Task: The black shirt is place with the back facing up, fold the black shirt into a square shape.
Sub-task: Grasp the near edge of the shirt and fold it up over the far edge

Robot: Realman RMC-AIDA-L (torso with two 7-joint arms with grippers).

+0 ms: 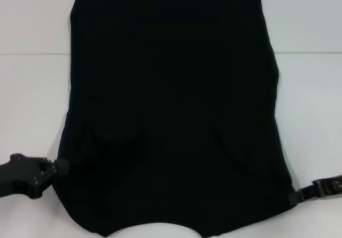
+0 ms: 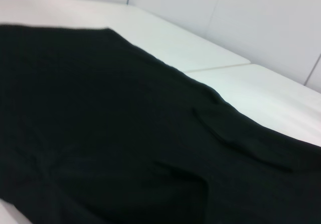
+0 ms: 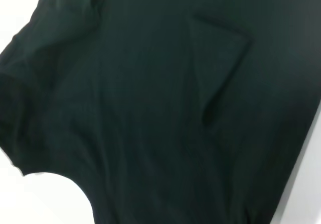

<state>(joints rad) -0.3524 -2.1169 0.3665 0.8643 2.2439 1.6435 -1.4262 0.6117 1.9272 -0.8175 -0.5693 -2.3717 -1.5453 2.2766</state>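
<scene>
Black fabric met both grippers at the near corners of the garment, and it was there that the account had to begin. The left gripper (image 1: 57, 168) was seen low at the robot's left, its tip touching the side edge of the black shirt (image 1: 171, 110) close to the near corner; its jaws were shut, but whether they were pinching cloth could not be told. The right gripper (image 1: 297, 195) was seen low at the robot's right, its tip likewise at the shirt's side edge near the opposite near corner, and its jaws were nearly shut, most likely pinching the cloth. Neither wrist view showed any fingers.

Outward from the jaws, the shirt was spread flat on the white table (image 1: 32, 88), between the two grippers. Both sleeves appeared to be already folded in over the body, since their outlines were seen as raised flaps on the nearer half, so that the cloth formed a long, roughly rectangular panel. The curved neckline lay at the near edge, toward the robot, and the straight hem lay at the far edge.

The relation on which the coming move was judged to turn was this: the long axis of the shirt ran straight away from the robot, and each gripper stood about equally close to its own near corner. A fold of the near end forward over the far end was therefore judged likely, with both arms needed together and kept level, lest the panel be skewed.
</scene>
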